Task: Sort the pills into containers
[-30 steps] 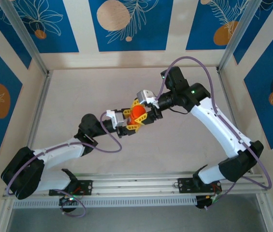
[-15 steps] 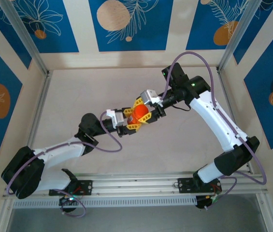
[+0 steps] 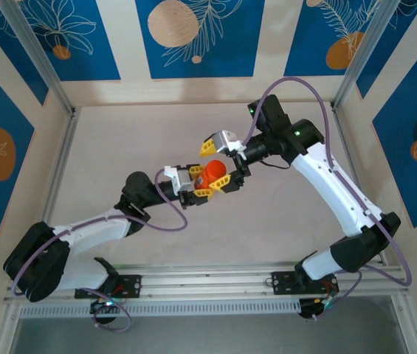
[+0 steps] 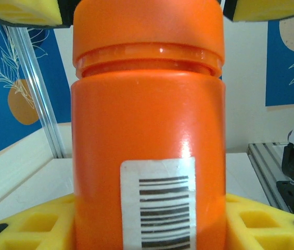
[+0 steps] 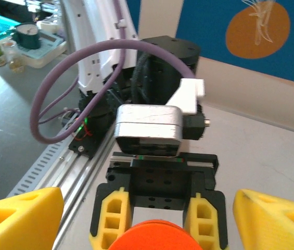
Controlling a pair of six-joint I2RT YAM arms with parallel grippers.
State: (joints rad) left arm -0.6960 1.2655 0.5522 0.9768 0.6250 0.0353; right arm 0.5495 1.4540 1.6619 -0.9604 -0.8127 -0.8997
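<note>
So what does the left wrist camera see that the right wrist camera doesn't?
Left wrist camera: the side of the orange bottle up close, with its barcode label and cap. Right wrist camera: the left end effector gripping that bottle head-on, a silver box and purple cable behind it, and the yellow fingers of the right end effector spread wide. Shared: the orange bottle and yellow fingers of both arms.

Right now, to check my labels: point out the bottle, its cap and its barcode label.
bottle (image 4: 147,120): left wrist view, middle of its body.
cap (image 4: 148,23): left wrist view, its side wall.
label (image 4: 160,205): left wrist view, on the barcode.
</note>
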